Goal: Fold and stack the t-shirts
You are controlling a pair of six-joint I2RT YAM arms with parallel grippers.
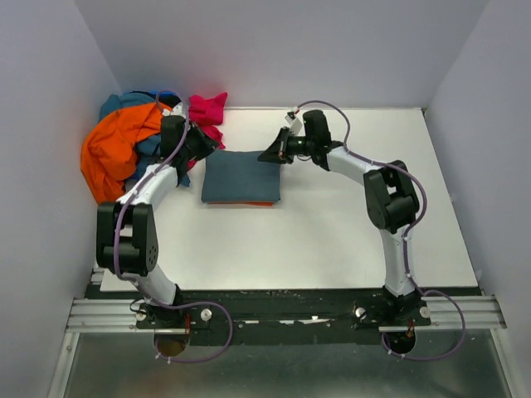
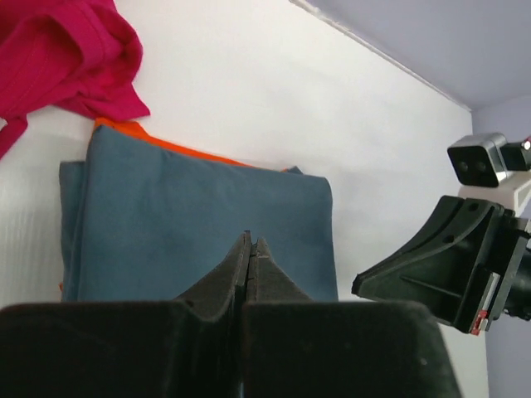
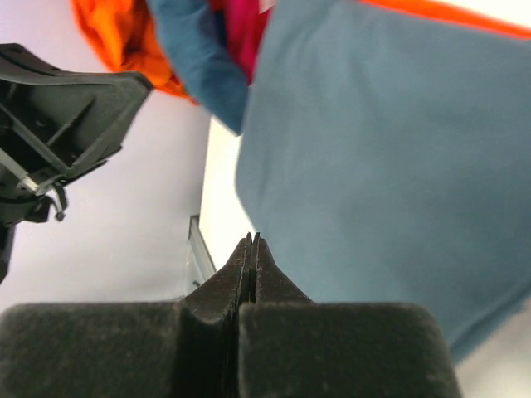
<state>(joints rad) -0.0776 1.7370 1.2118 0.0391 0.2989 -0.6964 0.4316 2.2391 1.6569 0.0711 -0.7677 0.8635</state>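
The grey shirt [image 1: 241, 176] lies folded atop a folded red shirt [image 2: 191, 152] near the table's [image 1: 332, 240] far edge. The pile [image 1: 116, 153] in the far-left corner is not yet folded. Left gripper [image 2: 251, 242] and right gripper [image 3: 251, 240] are pressed together, empty.

Slate blue-grey t-shirt [image 1: 241, 176]; orange-red t-shirt [image 2: 182, 148]; orange t-shirt [image 1: 112, 153]; magenta t-shirt [image 1: 207, 108]; plain.

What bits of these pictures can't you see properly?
- Left wrist view: bright orange-red cloth shirt shows only a thin edge, under the folded slate blue-grey cloth shirt.
- Top view: crumpled pile of orange, teal and blue cloth shirts, partly behind the left arm; number unclear.
- Left wrist view: magenta pink cloth shirt, cut off by the picture's edge.
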